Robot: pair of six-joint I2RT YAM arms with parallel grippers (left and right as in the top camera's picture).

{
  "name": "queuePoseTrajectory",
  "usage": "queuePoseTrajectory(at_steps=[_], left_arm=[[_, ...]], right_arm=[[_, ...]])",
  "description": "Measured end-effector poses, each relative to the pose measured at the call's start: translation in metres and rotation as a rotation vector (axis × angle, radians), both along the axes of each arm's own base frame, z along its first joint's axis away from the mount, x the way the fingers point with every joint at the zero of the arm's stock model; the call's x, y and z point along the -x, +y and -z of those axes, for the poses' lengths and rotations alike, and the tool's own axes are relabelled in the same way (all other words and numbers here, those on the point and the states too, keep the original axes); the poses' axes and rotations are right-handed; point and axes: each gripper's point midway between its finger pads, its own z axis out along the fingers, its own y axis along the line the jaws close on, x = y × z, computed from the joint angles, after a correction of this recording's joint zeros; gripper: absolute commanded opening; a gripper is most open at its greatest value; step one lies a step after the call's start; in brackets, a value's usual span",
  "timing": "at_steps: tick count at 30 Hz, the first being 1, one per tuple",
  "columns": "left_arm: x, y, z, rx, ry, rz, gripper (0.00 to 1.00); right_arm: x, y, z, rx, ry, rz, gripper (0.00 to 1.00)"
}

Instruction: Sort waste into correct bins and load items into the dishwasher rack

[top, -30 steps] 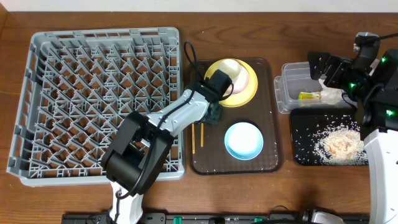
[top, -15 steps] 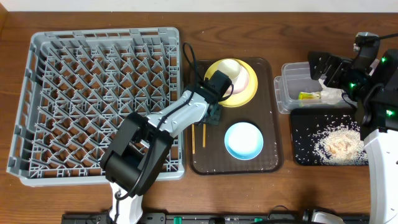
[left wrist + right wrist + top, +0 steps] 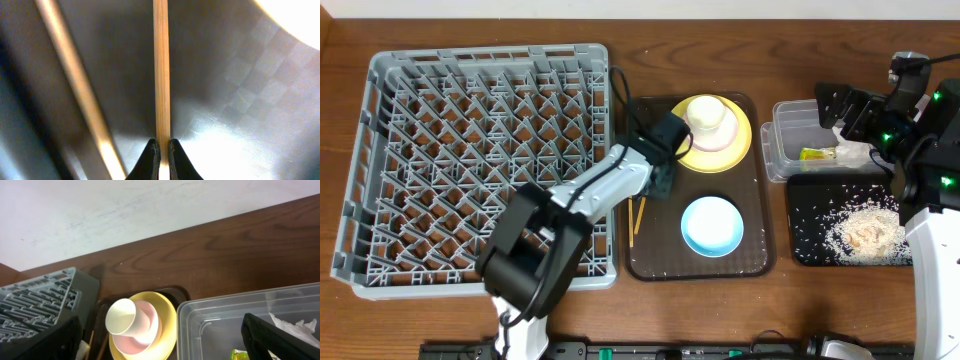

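A wooden chopstick (image 3: 161,75) lies on the brown serving tray (image 3: 665,262), pinched in the left gripper (image 3: 164,146) beside the yellow plate (image 3: 742,150). A second chopstick (image 3: 75,85) lies alongside. The right gripper (image 3: 842,108) hangs spread wide over the clear tub (image 3: 788,125).

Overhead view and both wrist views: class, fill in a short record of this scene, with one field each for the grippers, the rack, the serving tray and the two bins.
left gripper: shut on one chopstick, low over the brown tray; second chopstick lies beside it
right gripper: open, empty, above the clear tub
dishwasher rack: nothing loaded
brown tray: yellow plate, pink item with cream cup on top, light-blue bowl
clear tub: snack wrapper, white napkin
black tray: rice scraps
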Motion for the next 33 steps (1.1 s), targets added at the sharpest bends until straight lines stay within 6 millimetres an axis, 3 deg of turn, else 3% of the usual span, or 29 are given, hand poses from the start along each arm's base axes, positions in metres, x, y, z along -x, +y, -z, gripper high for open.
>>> queuePoseTrajectory(at_steps=[9, 13, 16, 19, 25, 33], left_arm=[[-0.018, 0.005, -0.102, 0.172, -0.208, -0.115, 0.06], [-0.018, 0.008, -0.136, 0.230, -0.276, -0.138, 0.06], [-0.020, 0.022, -0.155, 0.248, -0.317, -0.170, 0.06], [-0.025, 0.047, -0.162, 0.219, -0.334, -0.220, 0.06], [-0.031, 0.085, -0.154, 0.150, -0.314, -0.287, 0.06], [-0.032, 0.091, -0.137, 0.113, -0.279, -0.281, 0.06]], right_arm=[[0.000, 0.000, 0.000, 0.000, 0.000, 0.000, 0.99], [0.000, 0.000, 0.000, 0.000, 0.000, 0.000, 0.99], [0.000, 0.000, 0.000, 0.000, 0.000, 0.000, 0.99], [0.000, 0.000, 0.000, 0.000, -0.001, 0.000, 0.99], [0.000, 0.000, 0.000, 0.000, 0.000, 0.000, 0.99], [0.000, 0.000, 0.000, 0.000, 0.000, 0.000, 0.99]])
